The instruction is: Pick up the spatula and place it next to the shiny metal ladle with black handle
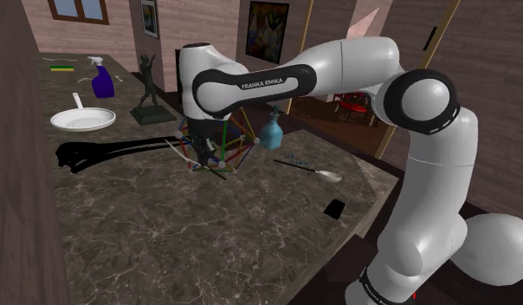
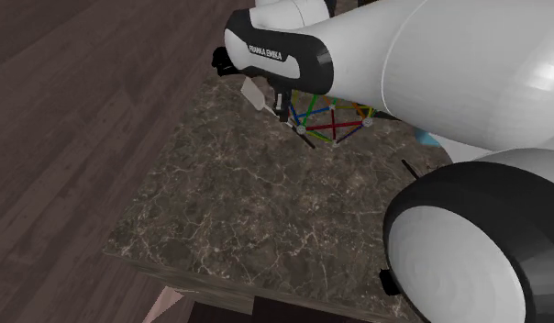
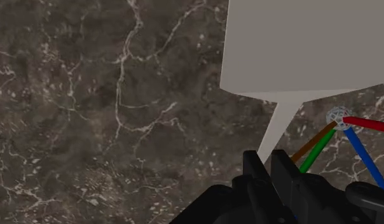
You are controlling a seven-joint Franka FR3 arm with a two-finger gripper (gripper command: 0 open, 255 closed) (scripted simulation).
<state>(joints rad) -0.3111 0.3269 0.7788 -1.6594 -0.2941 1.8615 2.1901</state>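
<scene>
the hand (image 3: 268, 159) pinches the spatula (image 3: 292, 44) by its thin handle, the pale blade jutting ahead over the dark marbled counter (image 3: 89, 95). a frame of coloured rods (image 2: 332, 119) sits just beside the hand. the ladle (image 1: 327, 174) lies apart from them, towards the shoulder view's right.

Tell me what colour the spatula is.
The spatula is plain pale grey, no pattern; the wrist view shows it best.
</scene>
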